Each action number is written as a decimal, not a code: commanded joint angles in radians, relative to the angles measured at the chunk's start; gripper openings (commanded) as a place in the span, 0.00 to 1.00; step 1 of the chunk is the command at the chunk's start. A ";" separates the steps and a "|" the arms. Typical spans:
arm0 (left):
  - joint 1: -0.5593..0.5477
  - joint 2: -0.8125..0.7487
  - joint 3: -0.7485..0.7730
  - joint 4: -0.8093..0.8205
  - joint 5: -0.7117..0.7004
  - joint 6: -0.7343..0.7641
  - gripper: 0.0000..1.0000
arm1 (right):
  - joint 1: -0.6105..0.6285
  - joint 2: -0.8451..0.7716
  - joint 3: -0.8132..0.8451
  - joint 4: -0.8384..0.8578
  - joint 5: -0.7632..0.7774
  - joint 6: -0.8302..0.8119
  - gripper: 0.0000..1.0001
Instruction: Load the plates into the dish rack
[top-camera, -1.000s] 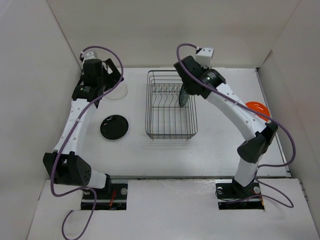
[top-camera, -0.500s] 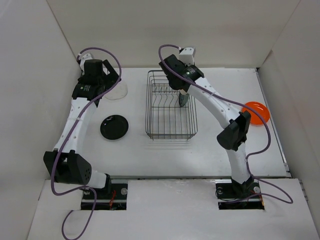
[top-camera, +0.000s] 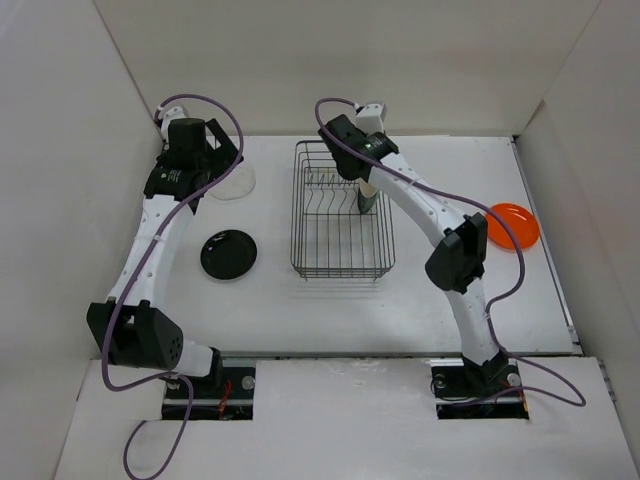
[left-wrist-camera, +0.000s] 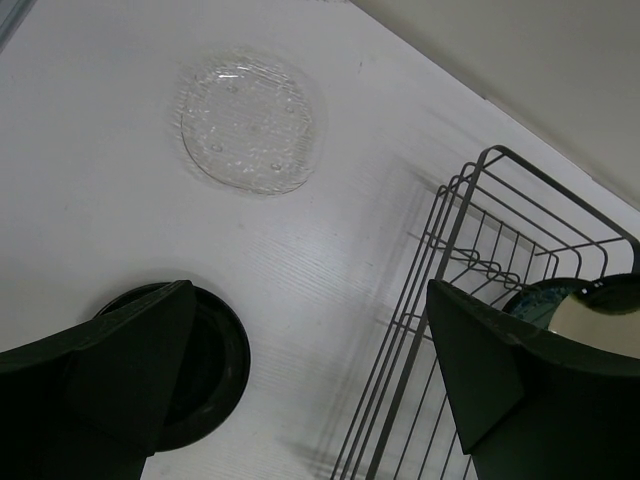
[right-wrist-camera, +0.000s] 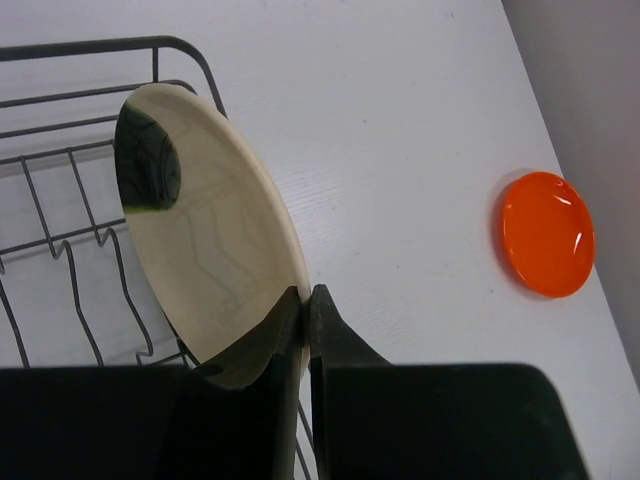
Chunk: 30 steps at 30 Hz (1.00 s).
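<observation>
My right gripper (top-camera: 365, 188) (right-wrist-camera: 308, 295) is shut on the rim of the cream plate with a dark smudge (right-wrist-camera: 205, 250), holding it upright over the back right of the black wire dish rack (top-camera: 340, 272) (right-wrist-camera: 60, 100). In the left wrist view a cream face with a dark teal edge (left-wrist-camera: 560, 298) shows there; I cannot tell whether the teal is a separate plate. My left gripper (top-camera: 212, 158) (left-wrist-camera: 310, 380) is open and empty, above the table. The clear glass plate (top-camera: 235, 183) (left-wrist-camera: 250, 122), black plate (top-camera: 229, 253) (left-wrist-camera: 215, 370) and orange plate (top-camera: 513, 226) (right-wrist-camera: 547, 233) lie flat on the table.
White walls enclose the table on the left, back and right. The rack's divider prongs (top-camera: 330, 182) run across its back half. The left wrist view shows the rack's near corner (left-wrist-camera: 450, 260) close to my right finger.
The right arm has swung left and folded over the rack with the plate still held. The orange plate now shows fully. The left arm has not moved.
</observation>
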 joint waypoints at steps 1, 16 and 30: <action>0.000 -0.009 0.042 0.007 0.007 0.010 1.00 | 0.003 0.012 0.045 0.023 0.000 -0.017 0.00; 0.000 -0.009 0.042 0.007 0.007 0.010 1.00 | 0.022 0.059 0.045 0.052 -0.041 -0.027 0.25; 0.000 -0.009 0.042 0.007 0.007 0.010 1.00 | -0.026 -0.187 -0.061 0.097 -0.181 0.015 0.61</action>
